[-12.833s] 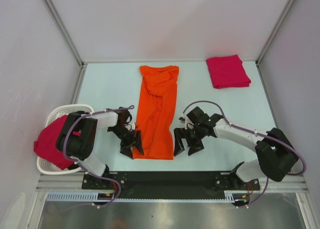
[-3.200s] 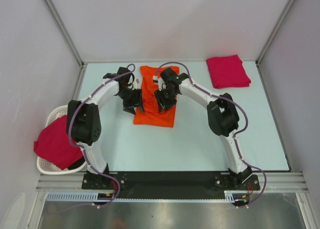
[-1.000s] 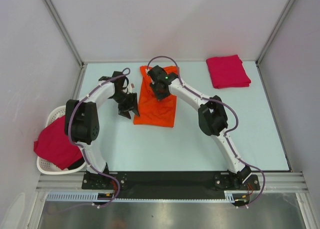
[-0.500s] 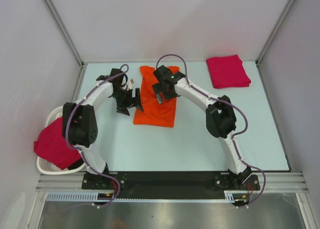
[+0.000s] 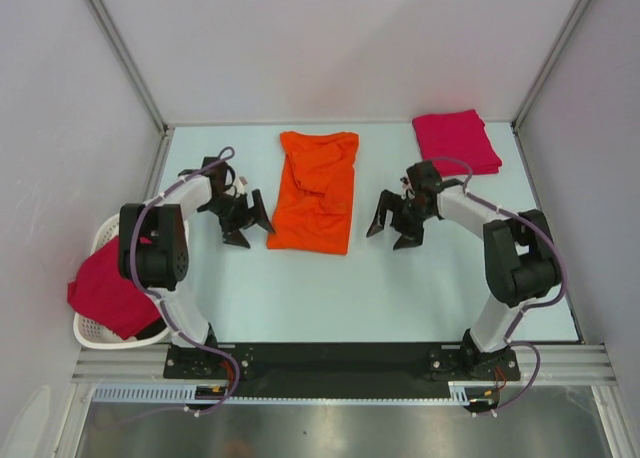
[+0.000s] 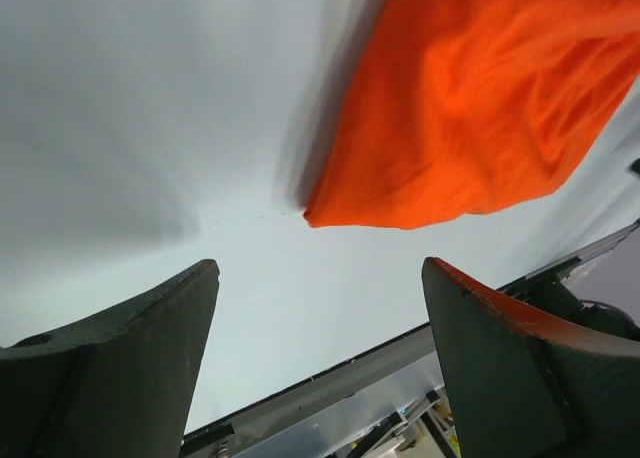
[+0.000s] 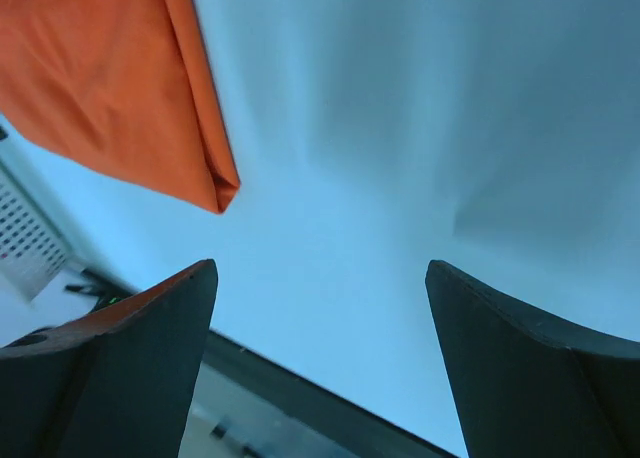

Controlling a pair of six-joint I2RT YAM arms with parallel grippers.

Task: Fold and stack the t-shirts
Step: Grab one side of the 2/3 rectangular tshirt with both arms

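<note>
Orange t-shirt lies flat on the pale table, a little toward 12 o'clock from the middle. It is folded into a tall rectangle with its long side running from 12 to 6 o'clock, and its upper layer is rumpled near the far end. Neither arm touches it.

The left gripper sits low over the table at 8 o'clock from the shirt, just beside the near left corner. Its 2 jaws are spread wide with nothing between them. In the left wrist view that gripper frames bare table, and the orange t-shirt has a corner lying just beyond the gap.

The right gripper is at 4 o'clock from the shirt, a short way off its right edge. Its jaws are likewise wide apart and hold nothing. In the right wrist view this gripper also spans bare table, with a folded corner of the orange t-shirt at 10 o'clock.

A folded crimson-pink t-shirt rests at the table's far right, at 2 o'clock from the orange 1 and well apart from it. A second crimson-pink t-shirt is draped loosely over the white basket, off the table's left edge at 8 o'clock
</note>
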